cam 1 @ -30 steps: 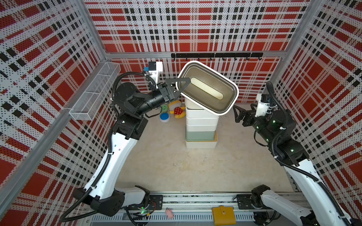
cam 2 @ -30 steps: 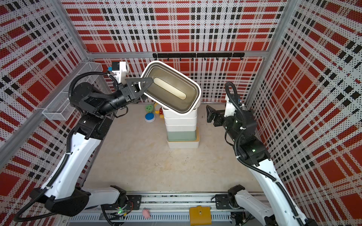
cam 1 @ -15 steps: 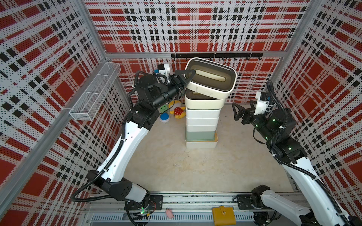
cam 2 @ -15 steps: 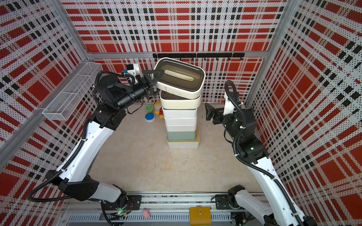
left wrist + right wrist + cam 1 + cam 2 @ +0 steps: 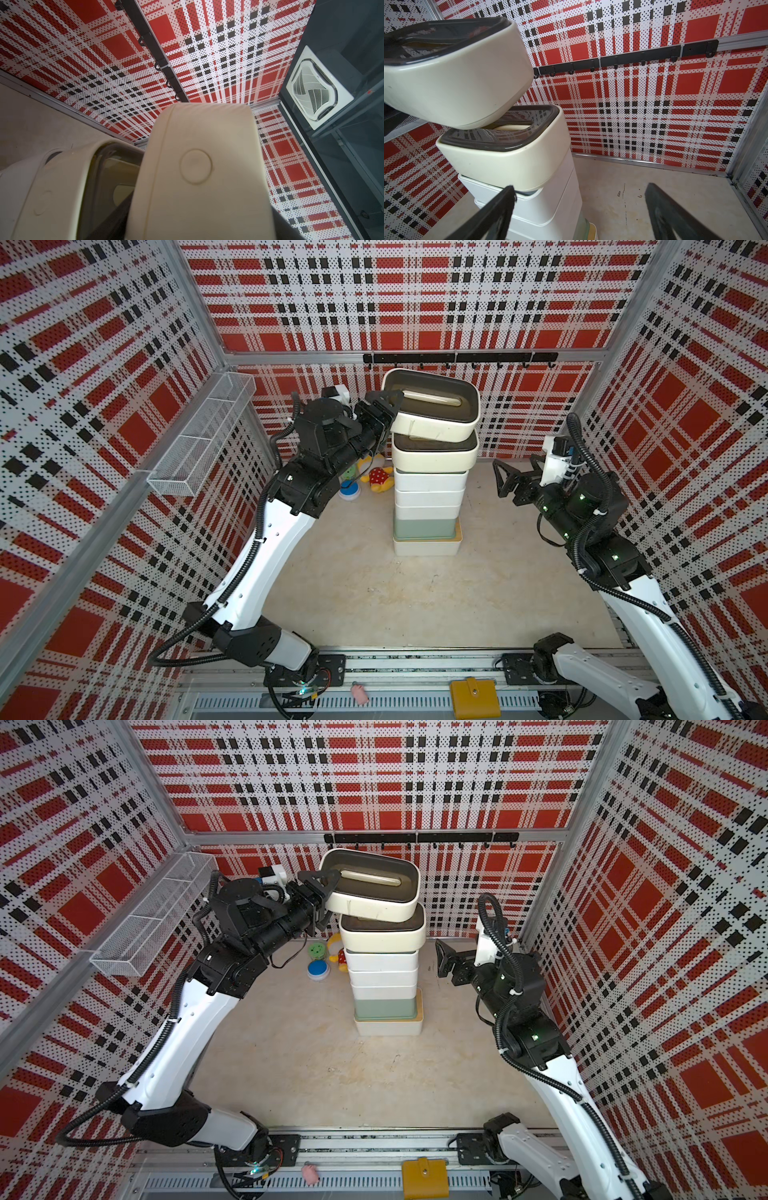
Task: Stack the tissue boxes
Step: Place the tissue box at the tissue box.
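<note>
Since it is meant to crown the stack, the cream tissue box is held tilted over it, one end pinched by the left jaws; right jaws spread, empty, alongside.

Red plaid perf. walls, beige floor, wire basket & black hook rail.

Left arm raised, stretched forward, pincer clamped on tissue box end; right arm bent, pincer agape, empty.
</note>
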Robot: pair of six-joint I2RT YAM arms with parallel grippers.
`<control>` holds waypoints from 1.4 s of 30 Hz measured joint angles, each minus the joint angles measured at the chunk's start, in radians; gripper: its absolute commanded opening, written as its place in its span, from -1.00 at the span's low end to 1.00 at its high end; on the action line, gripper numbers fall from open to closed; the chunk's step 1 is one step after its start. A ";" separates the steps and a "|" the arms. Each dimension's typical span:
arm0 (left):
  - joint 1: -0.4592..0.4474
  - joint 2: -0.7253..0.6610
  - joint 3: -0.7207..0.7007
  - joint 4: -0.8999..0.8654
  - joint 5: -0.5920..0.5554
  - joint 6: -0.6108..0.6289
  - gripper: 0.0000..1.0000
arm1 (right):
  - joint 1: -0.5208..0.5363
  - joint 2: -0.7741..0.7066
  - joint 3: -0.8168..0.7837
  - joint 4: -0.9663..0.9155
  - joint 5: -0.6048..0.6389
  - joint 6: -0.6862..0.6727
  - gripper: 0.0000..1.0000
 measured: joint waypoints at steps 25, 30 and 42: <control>0.060 0.048 0.021 -0.092 0.044 -0.043 0.58 | -0.003 -0.009 -0.011 0.000 -0.022 0.010 1.00; 0.071 0.047 0.006 -0.085 0.058 -0.044 0.66 | -0.003 -0.004 -0.011 0.000 -0.031 0.023 1.00; 0.084 0.047 -0.001 -0.090 0.081 -0.027 0.82 | -0.003 -0.002 -0.012 0.001 -0.037 0.035 1.00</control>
